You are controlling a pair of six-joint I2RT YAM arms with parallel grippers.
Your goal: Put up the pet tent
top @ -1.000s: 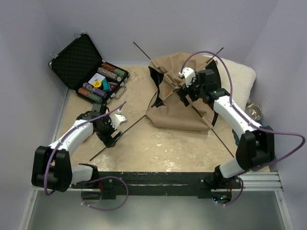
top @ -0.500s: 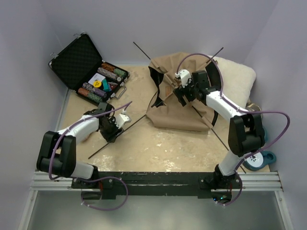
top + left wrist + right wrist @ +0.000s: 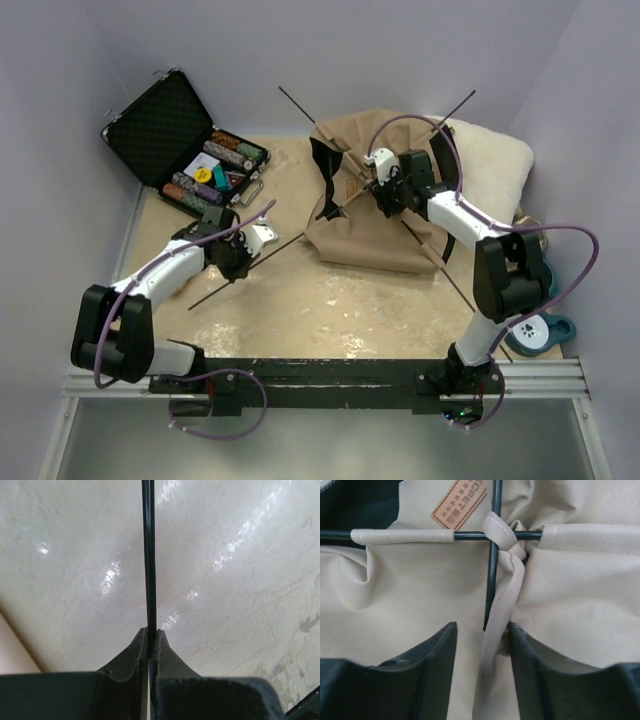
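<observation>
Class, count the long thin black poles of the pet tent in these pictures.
2. The first pole runs back-left to near-right over the tent; the second pole crosses it, its near-left part pinched by the left gripper.

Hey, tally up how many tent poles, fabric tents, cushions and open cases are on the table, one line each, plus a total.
Tent poles: 2
Fabric tent: 1
White cushion: 1
Open black case: 1
Total: 5
</observation>
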